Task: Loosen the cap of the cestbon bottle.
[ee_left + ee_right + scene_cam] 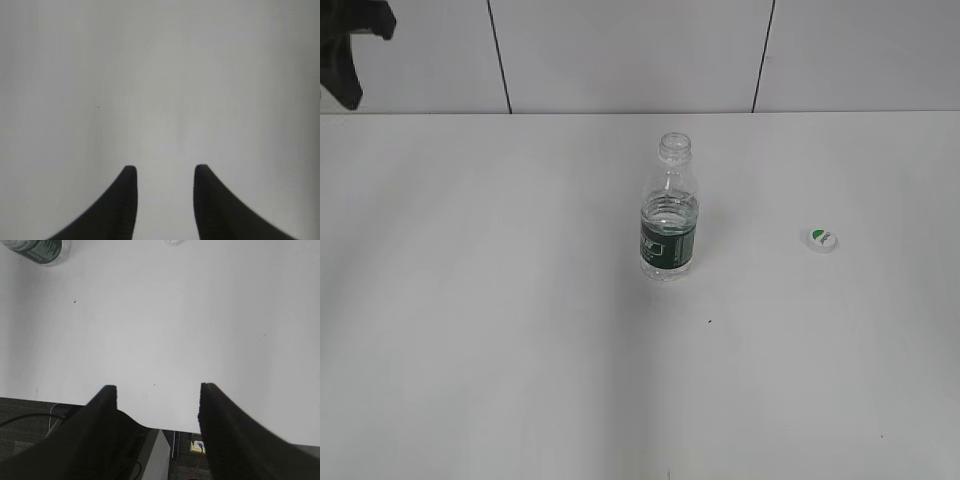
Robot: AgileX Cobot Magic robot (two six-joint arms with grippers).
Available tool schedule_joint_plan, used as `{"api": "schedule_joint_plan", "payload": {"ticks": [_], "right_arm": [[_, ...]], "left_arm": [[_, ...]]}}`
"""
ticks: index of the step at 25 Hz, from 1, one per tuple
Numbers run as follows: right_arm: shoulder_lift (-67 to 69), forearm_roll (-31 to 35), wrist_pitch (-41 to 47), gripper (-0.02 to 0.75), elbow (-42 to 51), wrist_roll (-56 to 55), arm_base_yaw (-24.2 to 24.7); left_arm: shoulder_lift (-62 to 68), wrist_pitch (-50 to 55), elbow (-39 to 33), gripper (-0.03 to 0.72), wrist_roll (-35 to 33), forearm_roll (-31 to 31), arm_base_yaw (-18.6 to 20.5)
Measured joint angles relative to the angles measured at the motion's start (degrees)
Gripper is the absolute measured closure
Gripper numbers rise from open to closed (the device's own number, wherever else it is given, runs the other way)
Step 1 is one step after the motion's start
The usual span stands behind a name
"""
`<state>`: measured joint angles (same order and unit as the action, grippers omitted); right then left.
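The cestbon bottle (669, 215) stands upright in the middle of the white table (470, 330) with its mouth uncovered. Its green label also shows at the top left of the right wrist view (40, 251). The cap (822, 239) lies on the table to the bottle's right, green mark up; a sliver of it shows at the top edge of the right wrist view (173, 242). My left gripper (162, 170) is open and empty above bare table. My right gripper (159, 387) is open and empty over the table's near edge, far from both.
A dark part of the left arm (350, 45) hangs at the top left of the exterior view. A tiled wall (630, 55) stands behind the table. Below the table's near edge are a floor socket (198, 445) and cables.
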<state>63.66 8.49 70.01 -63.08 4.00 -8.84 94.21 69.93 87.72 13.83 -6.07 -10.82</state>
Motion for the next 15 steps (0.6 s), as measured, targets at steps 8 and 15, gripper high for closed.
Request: {"api": "schedule_joint_plan", "payload": {"ticks": [8, 15], "right_arm": [[-16.13, 0.54, 0.00, 0.335, 8.60, -0.14, 0.00], [-28.31, 0.54, 0.12, 0.335, 11.67, -0.21, 0.00]], "left_arm": [[-9.03, 0.05, -1.26, 0.446, 0.00, 1.71, 0.00], [-17.26, 0.11, -8.60, 0.446, -0.29, 1.82, 0.00]]}}
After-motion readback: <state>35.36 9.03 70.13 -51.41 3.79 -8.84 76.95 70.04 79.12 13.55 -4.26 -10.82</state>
